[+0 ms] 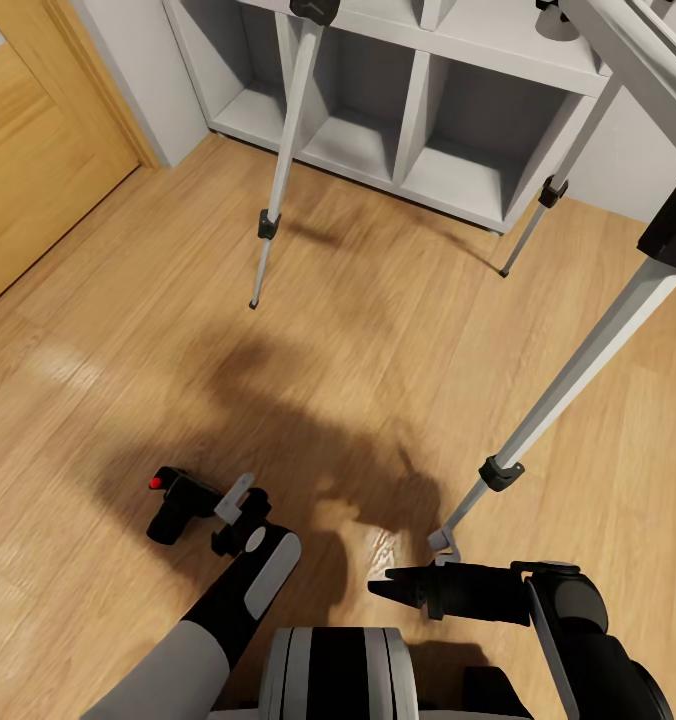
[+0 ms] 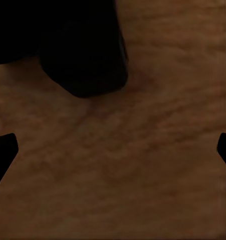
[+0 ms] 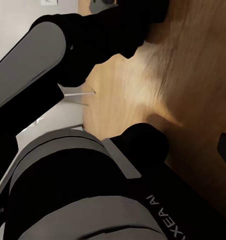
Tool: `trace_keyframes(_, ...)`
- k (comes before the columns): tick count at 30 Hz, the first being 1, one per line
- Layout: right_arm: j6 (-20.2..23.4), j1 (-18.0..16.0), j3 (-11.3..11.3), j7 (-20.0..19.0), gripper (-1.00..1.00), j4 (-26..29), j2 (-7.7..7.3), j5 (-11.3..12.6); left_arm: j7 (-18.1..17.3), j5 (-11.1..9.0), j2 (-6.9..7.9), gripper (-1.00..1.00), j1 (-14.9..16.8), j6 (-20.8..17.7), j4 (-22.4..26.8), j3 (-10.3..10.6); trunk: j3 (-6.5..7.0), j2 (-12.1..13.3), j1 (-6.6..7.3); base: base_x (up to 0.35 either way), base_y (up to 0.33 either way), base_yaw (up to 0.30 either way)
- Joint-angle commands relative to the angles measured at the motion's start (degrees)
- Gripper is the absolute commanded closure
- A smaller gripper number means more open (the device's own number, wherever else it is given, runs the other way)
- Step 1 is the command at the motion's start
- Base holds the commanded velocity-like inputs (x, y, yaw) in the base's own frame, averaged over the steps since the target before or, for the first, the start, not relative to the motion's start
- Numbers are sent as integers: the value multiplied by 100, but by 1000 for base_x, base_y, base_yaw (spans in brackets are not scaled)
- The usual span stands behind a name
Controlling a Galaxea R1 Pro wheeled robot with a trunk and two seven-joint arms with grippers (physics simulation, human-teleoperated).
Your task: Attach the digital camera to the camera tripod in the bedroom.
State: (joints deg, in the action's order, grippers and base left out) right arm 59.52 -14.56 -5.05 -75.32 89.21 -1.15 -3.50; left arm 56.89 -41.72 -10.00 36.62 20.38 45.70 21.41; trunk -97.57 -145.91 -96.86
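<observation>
Black, silver and warm wood tones

The camera [image 1: 176, 505] is rendered black with a red button; the tripod [image 1: 578, 370] is shown with silver legs and black joints. The floor [image 1: 108, 330] is seen in light wood planks, the shelf [image 1: 428, 110] in white, the door [image 1: 28, 150] in honey-coloured wood.

The floor [image 1: 358, 300] is light wood planks, smooth, with a shiny spot. The door [image 1: 28, 150] is wood too, more orange. The shelf [image 1: 428, 130] looks painted, pale and matt. The tripod [image 1: 578, 370] has smooth silver legs like metal, with dull black joints. The camera [image 1: 173, 505] looks like matt black plastic, with a red button. The left arm [image 1: 248, 580] is black with smooth grey panels.
</observation>
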Motion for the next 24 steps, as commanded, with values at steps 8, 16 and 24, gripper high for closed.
trace_keyframes(8,48,-2,-31,-44,-100,-1,1,-37,-116,-30,20,-100,3,187,26,13,-3,-1,1,0,0,0)
trace_keyframes(16,48,-3,-44,-44,-100,-4,1,-37,-338,-29,26,-100,3,250,-14,-31,-3,-1,1,0,0,0)
trace_keyframes(24,48,-3,-48,-52,-100,-1,1,-37,-347,-29,28,-100,3,303,-17,-121,-3,-1,1,53,0,0)
